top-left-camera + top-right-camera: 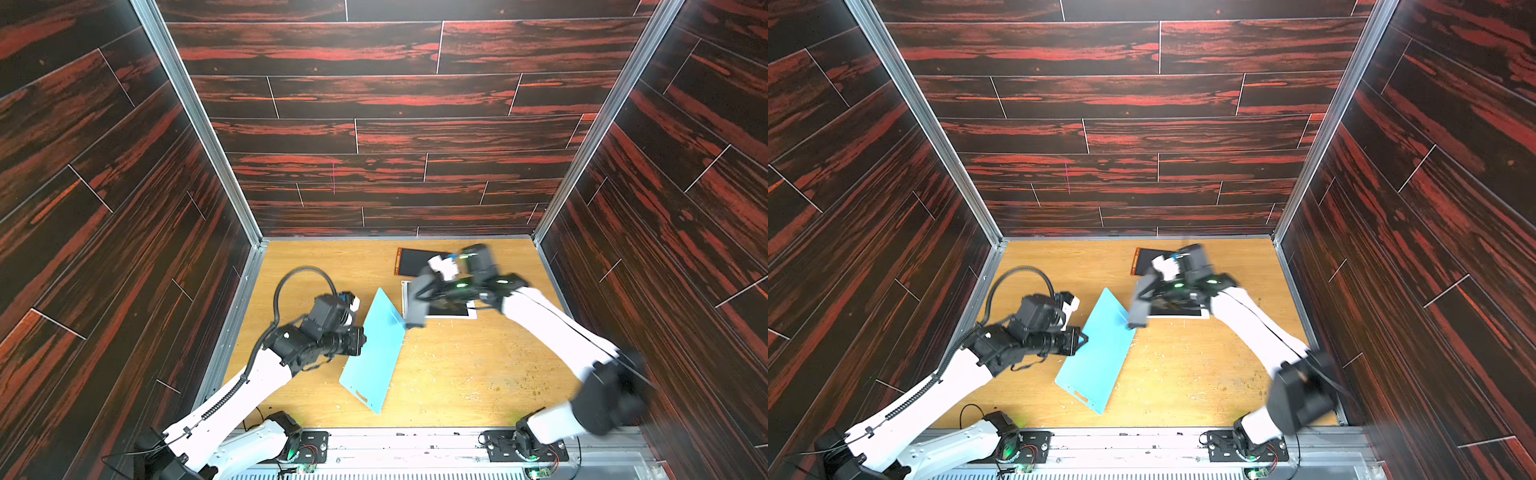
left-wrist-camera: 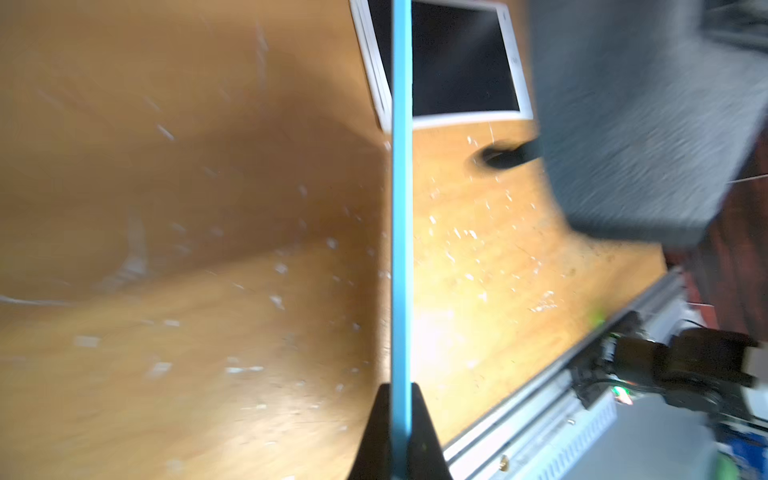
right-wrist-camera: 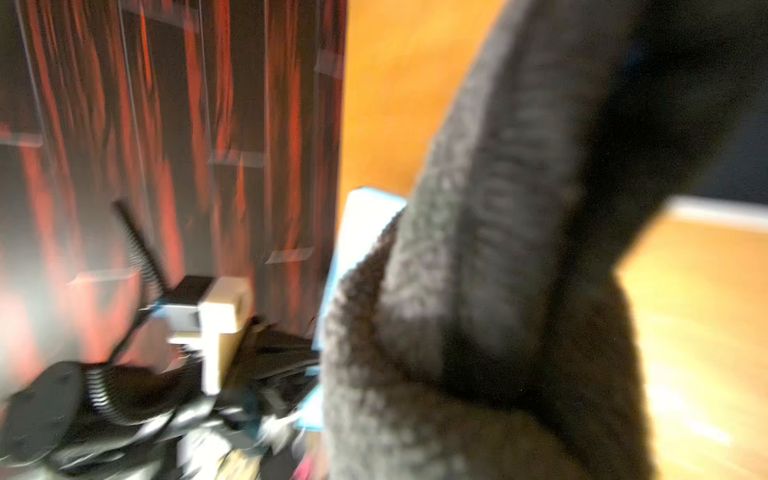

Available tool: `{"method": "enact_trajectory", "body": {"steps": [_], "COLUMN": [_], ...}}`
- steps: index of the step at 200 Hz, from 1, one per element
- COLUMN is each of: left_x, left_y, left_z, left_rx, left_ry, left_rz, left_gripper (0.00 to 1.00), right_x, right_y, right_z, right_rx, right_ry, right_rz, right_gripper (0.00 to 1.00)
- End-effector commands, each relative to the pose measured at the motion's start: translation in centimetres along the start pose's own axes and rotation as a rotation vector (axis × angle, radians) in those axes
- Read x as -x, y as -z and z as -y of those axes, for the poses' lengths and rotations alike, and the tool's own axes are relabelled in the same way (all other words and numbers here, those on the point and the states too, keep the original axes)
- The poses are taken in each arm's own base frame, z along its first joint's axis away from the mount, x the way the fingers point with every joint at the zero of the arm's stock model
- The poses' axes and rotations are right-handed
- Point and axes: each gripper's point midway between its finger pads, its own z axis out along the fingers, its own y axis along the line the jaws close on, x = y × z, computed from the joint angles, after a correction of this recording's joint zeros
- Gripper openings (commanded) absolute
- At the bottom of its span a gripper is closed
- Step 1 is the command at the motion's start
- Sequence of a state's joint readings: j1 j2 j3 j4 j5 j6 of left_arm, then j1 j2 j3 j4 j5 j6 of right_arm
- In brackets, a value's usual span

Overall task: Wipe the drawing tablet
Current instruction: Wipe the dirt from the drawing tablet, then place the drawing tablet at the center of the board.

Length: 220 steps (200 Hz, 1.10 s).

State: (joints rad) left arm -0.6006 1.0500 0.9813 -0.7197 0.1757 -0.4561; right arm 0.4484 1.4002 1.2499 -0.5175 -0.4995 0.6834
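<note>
Two held things: blue tablet (image 1: 380,357), grey cloth (image 1: 415,303).

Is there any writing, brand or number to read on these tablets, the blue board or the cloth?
No text is readable.
White-framed tablet: a small mark on its frame, too blurred to read.
Blue board, orange-edged tablet, grey cloth: no writing shows.

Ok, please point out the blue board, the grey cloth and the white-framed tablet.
blue board (image 1: 375,357): in a top view, middle of its flat face.
grey cloth (image 2: 648,133): left wrist view, middle of the hanging cloth.
white-framed tablet (image 2: 457,62): left wrist view, its dark screen.
</note>
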Motion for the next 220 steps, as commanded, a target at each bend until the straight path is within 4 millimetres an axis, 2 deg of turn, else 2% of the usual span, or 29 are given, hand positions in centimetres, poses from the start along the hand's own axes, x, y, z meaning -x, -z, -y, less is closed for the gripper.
{"method": "enact_trajectory", "body": {"steps": [1, 13, 27, 49, 71, 83, 99, 108, 115, 127, 164, 189, 220], "left_x": [1.1, 2.4, 4.0, 5.5, 2.0, 1.5, 0.7, 0.4, 0.9, 1.1, 0.7, -1.7, -3.9], "left_y": [2.7, 3.9, 5.3, 6.6, 4.3, 3.6, 2.6, 2.2, 2.2, 1.7, -0.8, -3.6, -6.1], "left_z": [-1.7, -1.8, -2.7, -3.9, -2.0, -1.2, 0.0, 0.2, 0.6, 0.2, -1.6, -2.5, -3.4], "left_rx": [0.174, 0.244, 0.380, 0.601, 0.551, 0.568, 0.495, 0.491, 0.507, 0.557, 0.729, 0.695, 0.645], "left_ry": [-0.168, -0.248, -0.349, -0.564, -1.043, -1.205, -1.332, -1.389, -1.402, -1.437, -1.581, -1.752, -1.821], "left_rz": [-0.024, -0.020, 0.004, 0.022, -0.107, -0.035, 0.080, 0.149, 0.231, 0.291, 0.304, 0.233, 0.169], "left_gripper": [0.00, 0.00, 0.00, 0.00, 0.00, 0.00, 0.00, 0.00, 0.00, 0.00, 0.00, 0.00, 0.00], "right_x": [-0.6, -0.4, -0.4, -0.9, -1.8, -2.0, -2.3, -2.5, -2.7, -3.0, -3.9, -4.2, -4.5], "right_y": [5.3, 7.7, 9.6, 10.8, 10.8, 10.7, 10.7, 10.6, 10.5, 10.3, 9.1, 8.4, 7.4], "right_z": [4.7, 5.4, 6.0, 6.7, 7.6, 7.8, 7.9, 8.1, 8.3, 8.7, 9.6, 10.1, 10.4], "right_rx": [-0.342, -0.425, -0.489, -0.532, -0.537, -0.534, -0.529, -0.528, -0.527, -0.527, -0.507, -0.502, -0.479], "right_ry": [0.060, 0.085, 0.103, 0.116, 0.114, 0.115, 0.116, 0.115, 0.114, 0.111, 0.091, 0.083, 0.070], "right_rz": [0.129, 0.207, 0.258, 0.281, 0.268, 0.266, 0.263, 0.259, 0.255, 0.250, 0.214, 0.194, 0.174], "right_gripper": [0.00, 0.00, 0.00, 0.00, 0.00, 0.00, 0.00, 0.00, 0.00, 0.00, 0.00, 0.00, 0.00]}}
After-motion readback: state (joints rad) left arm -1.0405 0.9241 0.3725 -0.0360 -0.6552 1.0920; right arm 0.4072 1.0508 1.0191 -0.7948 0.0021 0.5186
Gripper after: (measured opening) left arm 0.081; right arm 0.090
